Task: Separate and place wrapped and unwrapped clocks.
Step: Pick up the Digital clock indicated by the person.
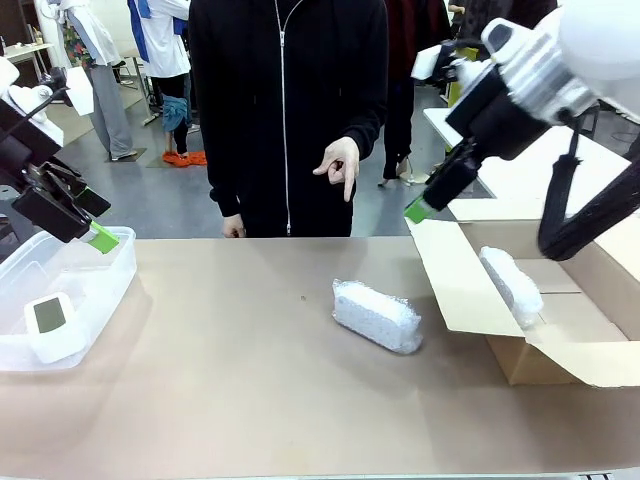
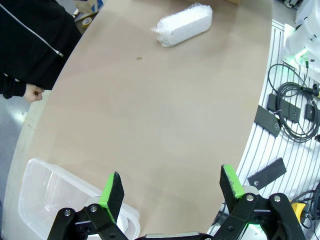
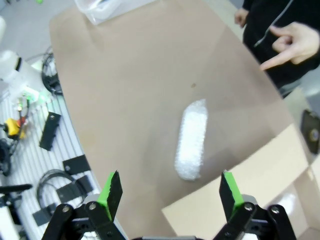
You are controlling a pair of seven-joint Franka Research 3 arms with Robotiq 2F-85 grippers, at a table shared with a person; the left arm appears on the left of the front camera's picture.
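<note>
Both fingers sets released: left fingers (image 2: 172, 187) over tub (image 2: 35, 192), right fingers (image 3: 171, 192) above wrapped bundle (image 3: 192, 145).

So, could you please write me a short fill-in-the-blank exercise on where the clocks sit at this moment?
1. The bare white clock lies inside the clear plastic ____.
2. One wrapped bundle already lies inside the cardboard ____.
3. The other wrapped bundle lies on the bare ____.
4. The person's hand ____ down toward the table.

Missing words: tub; box; table; points
</note>
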